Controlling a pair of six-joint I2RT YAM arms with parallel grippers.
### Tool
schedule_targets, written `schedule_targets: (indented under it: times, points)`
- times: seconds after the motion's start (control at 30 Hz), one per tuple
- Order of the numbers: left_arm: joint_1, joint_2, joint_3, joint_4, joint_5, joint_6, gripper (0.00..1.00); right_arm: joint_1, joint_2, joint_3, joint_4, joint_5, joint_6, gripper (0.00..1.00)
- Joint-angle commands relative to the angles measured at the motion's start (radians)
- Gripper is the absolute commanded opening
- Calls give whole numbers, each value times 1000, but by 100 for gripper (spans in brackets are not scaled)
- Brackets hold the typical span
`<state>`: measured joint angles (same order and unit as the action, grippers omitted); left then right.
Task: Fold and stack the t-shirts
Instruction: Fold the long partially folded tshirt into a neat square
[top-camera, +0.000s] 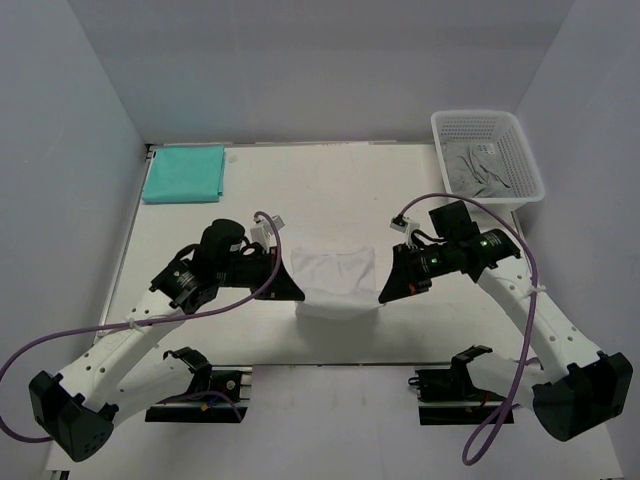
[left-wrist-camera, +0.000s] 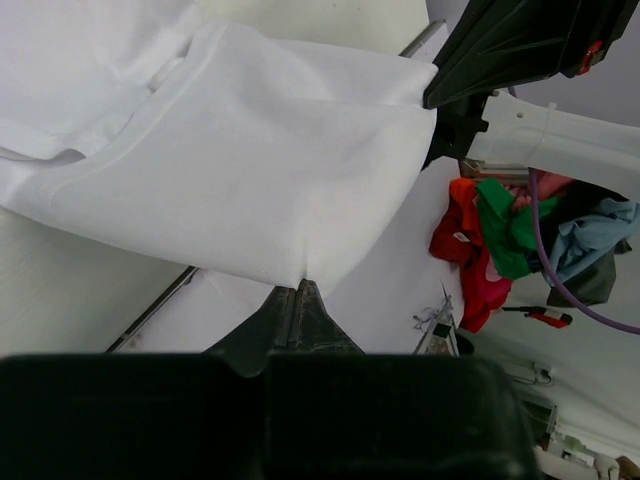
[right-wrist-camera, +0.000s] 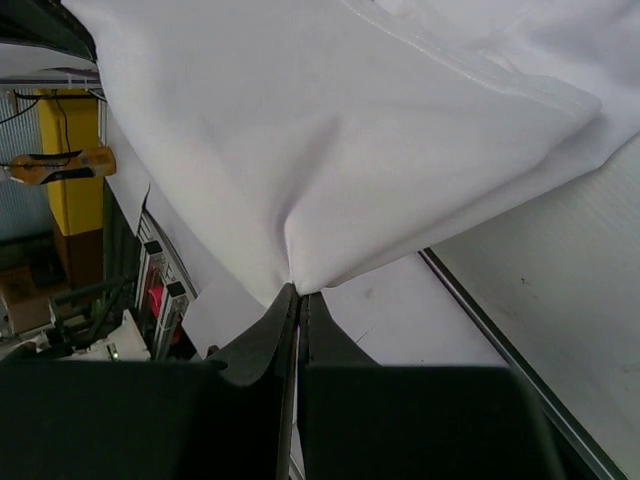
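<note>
A white t-shirt (top-camera: 336, 277) is held stretched between my two grippers above the middle of the table, with its lower part draped on the surface. On its left corner my left gripper (top-camera: 297, 290) is shut; the wrist view shows the cloth (left-wrist-camera: 250, 160) pinched at the fingertips (left-wrist-camera: 300, 288). My right gripper (top-camera: 383, 292) is shut on the right corner, and the cloth (right-wrist-camera: 330, 130) bunches into the closed fingertips (right-wrist-camera: 297, 290). A teal t-shirt (top-camera: 184, 173) lies folded flat at the far left corner of the table.
A white mesh basket (top-camera: 487, 155) holding grey cloth stands at the far right corner. Grey walls close in the table on three sides. Purple cables (top-camera: 455, 200) loop from both arms. Beyond the table's near edge the left wrist view shows a pile of coloured cloth (left-wrist-camera: 490, 240).
</note>
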<state>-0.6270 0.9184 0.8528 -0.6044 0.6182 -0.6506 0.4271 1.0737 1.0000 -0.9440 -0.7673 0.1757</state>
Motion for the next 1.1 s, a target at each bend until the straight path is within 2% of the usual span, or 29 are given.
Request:
schedule_targets:
  times: [0.0, 0.17, 0.37, 0.6, 0.83, 1.07]
  points:
    - [-2, -15, 57, -28, -70, 16, 0, -7, 23, 68, 23, -6, -2, 0]
    - [18, 40, 57, 23, -162, 17, 0, -22, 86, 100, 123, 51, 31, 0]
    - [27, 121, 48, 187, -297, 6, 0, -53, 176, 114, 286, 92, 87, 0]
    - [49, 249, 38, 291, -451, -23, 0, -90, 317, 149, 430, 86, 137, 0]
    - [115, 350, 35, 361, -494, -82, 0, -132, 471, 210, 484, 63, 180, 0]
    - [190, 508, 78, 410, -402, -93, 0, -171, 598, 239, 556, 39, 231, 0]
